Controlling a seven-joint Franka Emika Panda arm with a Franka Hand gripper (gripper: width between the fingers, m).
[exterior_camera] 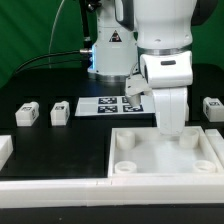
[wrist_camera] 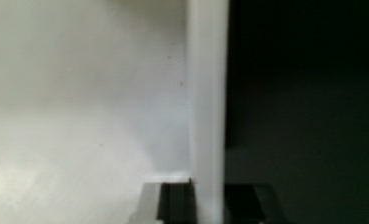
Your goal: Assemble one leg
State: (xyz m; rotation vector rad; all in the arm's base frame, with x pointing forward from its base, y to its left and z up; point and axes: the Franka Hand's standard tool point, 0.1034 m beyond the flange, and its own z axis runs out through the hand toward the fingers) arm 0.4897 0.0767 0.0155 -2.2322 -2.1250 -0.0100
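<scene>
1 arm (exterior_camera: 165, 25), wrist vertical, gripper (exterior_camera: 171, 128) down at rim of tray part (exterior_camera: 135, 131)

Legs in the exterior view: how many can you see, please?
4: a leg and another at the exterior view's left, one at its right, one partly behind the arm.

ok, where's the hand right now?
In the exterior view the hand is low at the back rim of the tray. It sits to the exterior view's right of the marker board, and a lone leg lies further right.
</scene>
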